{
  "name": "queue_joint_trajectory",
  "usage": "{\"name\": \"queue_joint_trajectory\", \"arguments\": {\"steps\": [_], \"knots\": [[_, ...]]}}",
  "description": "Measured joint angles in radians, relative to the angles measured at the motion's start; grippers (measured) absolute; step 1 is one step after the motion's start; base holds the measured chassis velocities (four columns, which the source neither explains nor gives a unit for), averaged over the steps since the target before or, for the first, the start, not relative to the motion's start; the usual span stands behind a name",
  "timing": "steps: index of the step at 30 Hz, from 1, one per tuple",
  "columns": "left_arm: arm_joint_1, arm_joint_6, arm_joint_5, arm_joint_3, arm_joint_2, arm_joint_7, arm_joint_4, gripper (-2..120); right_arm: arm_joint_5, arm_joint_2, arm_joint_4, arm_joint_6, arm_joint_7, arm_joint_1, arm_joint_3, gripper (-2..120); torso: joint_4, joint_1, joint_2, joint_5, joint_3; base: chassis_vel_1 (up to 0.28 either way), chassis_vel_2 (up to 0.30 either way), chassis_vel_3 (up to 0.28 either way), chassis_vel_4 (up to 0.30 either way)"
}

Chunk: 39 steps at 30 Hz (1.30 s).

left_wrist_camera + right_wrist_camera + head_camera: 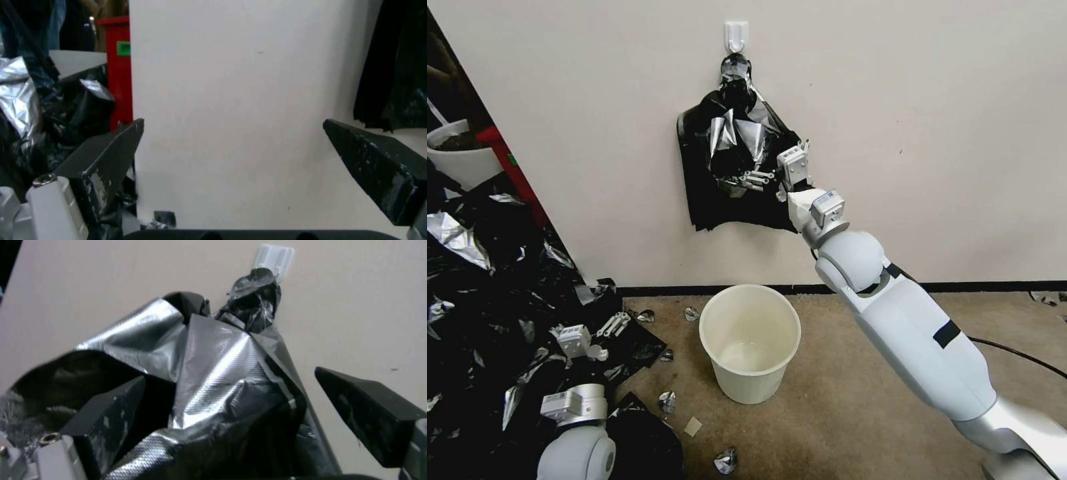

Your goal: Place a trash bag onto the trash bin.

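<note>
A: Claw first. The right claw [752, 179] is raised against the hanging stack of black bags [730, 193], its fingers spread apart over the crumpled silvery front sheet, the trash bag [222, 373]; whether they touch the plastic cannot be told.

B: And what holds the stack?

A: A white hook [736, 35] on the cream wall [927, 133] holds its bunched neck.

B: The other arm?

A: The left claw [614, 323] sits low over the heap of black and silver scraps [480, 293], its jaws wide apart.

B: The bin?

A: The trash bin [750, 343] stands upright on the brown carpet [840, 400], below the stack, near the dark baseboard [974, 287]. Small foil bits [725, 460] lie around it. A white plant pot [460, 157] stands at the far left.
</note>
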Motion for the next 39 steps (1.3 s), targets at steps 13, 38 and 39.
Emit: {"name": "queue_joint_trajectory", "arguments": {"steps": [13,38,39], "knots": [[0.000,-0.001,0.005,-0.001,-0.003,-0.002,-0.011,100,-0.118,0.003,0.021,-0.165,-0.003,0.015,-0.007,53,0.0001,0.000,0.000,0.0000,0.000,0.000,0.000,0.000,0.000],[-0.007,-0.001,0.011,0.005,-0.005,-0.003,0.005,100,-0.107,-0.013,0.095,-0.285,0.022,0.024,-0.019,46,0.0000,0.000,0.000,-0.0001,0.000,0.000,0.000,0.000,0.000],[-0.007,-0.001,0.011,0.005,-0.005,-0.003,0.006,100,-0.107,-0.013,0.095,-0.295,0.020,0.031,-0.022,50,0.0000,0.000,0.000,-0.0002,0.000,0.000,0.000,0.000,0.000]]}}
